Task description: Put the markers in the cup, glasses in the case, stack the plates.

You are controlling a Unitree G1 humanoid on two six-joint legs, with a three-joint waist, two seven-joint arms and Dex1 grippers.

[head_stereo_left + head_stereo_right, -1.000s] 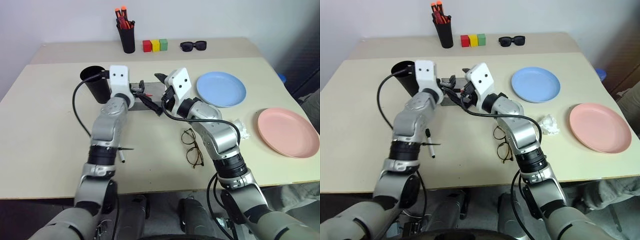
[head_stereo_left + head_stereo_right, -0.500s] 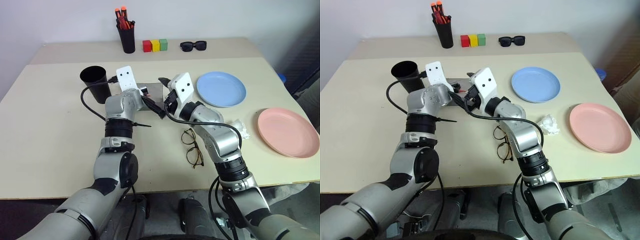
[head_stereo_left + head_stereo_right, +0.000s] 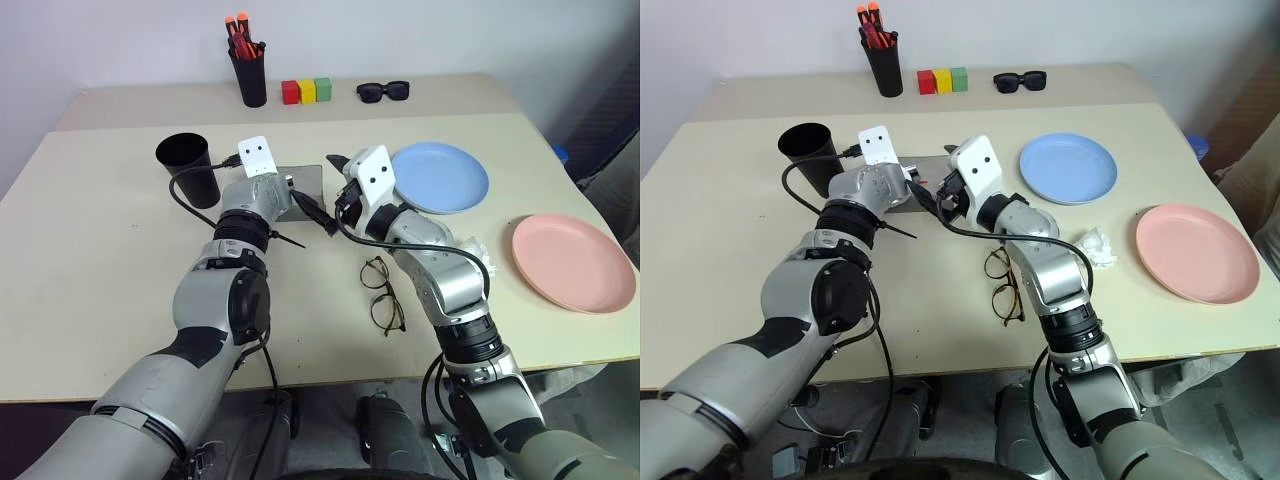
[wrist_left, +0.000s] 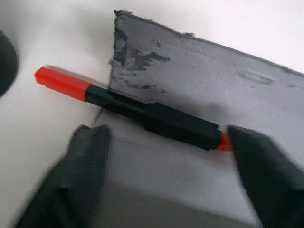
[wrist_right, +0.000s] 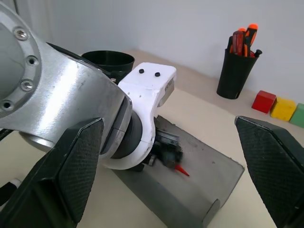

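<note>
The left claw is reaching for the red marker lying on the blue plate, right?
Not quite. The left claw is reaching for the red marker, but the marker lies across the edge of the grey case, not on the blue plate. The left wrist view shows it, with a black finger on either side of the marker.

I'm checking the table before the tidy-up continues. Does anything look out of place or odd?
Yes. The red marker lies across the edge of the grey case, half on the table, rather than in the black cup. A crumpled white wad also sits loose between the blue plate and pink plate.
</note>
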